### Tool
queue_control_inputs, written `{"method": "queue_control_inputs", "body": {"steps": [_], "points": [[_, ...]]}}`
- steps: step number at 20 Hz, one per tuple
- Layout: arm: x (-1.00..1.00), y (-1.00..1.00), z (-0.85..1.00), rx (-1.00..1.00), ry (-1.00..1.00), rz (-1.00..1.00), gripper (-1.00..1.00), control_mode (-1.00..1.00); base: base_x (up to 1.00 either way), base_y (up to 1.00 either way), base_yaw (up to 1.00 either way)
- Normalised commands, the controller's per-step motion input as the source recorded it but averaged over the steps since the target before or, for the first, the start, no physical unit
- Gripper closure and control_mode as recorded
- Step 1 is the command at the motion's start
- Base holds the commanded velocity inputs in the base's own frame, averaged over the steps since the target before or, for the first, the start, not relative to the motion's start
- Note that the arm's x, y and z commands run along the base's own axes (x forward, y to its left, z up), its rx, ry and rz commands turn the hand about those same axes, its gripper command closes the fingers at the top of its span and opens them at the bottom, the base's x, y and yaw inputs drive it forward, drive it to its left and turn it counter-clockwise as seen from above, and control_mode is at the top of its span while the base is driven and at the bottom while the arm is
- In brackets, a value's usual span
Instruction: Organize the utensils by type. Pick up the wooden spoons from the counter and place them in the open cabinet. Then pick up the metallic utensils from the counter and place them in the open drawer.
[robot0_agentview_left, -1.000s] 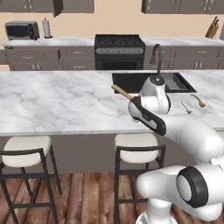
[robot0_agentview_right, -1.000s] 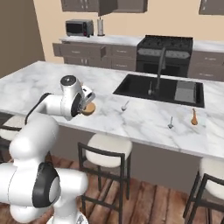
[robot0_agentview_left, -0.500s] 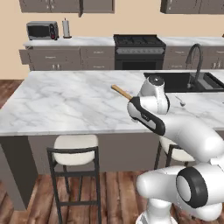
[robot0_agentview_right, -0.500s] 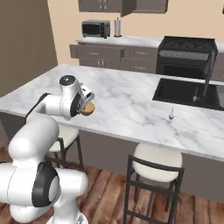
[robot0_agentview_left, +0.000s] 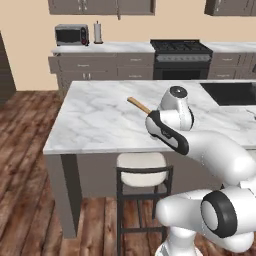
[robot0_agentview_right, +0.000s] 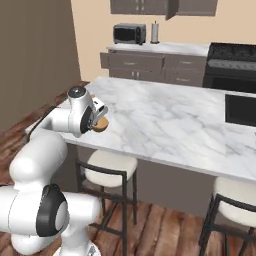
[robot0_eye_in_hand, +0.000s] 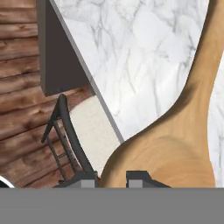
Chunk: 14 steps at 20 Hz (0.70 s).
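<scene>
Gripping wooden spoon (robot0_eye_in_hand: 175, 144), claw (robot0_eye_in_hand: 113, 177) apparently at bowl

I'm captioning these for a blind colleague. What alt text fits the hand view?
Close up, the hand grips a tan wooden spoon, whose bowl and handle run up the right side. Beyond it lies the white marble counter, its edge slanting across, with a cushioned stool and wood floor below.

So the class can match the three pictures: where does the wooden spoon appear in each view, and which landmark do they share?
Left base view: wooden spoon just above centre, its handle sticking out up-left from behind the arm.
Right base view: its bowl at centre left, in the gripper.
Hand view: large, across the lower right.
Shared landmark: the counter, with a stool below its edge.
</scene>
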Motion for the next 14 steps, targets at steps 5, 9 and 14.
{"method": "queue_control_inputs", "body": {"steps": [5,9,14], "points": [[0.0,0.0,0.0,0.0,0.0,0.0,1.0,1.0,0.13,1.0,0.0],[0.0,0.0,0.0,0.0,0.0,0.0,1.0,1.0,0.13,1.0,0.0],[0.0,0.0,0.0,0.0,0.0,0.0,1.0,1.0,0.19,1.0,0.0]]}}
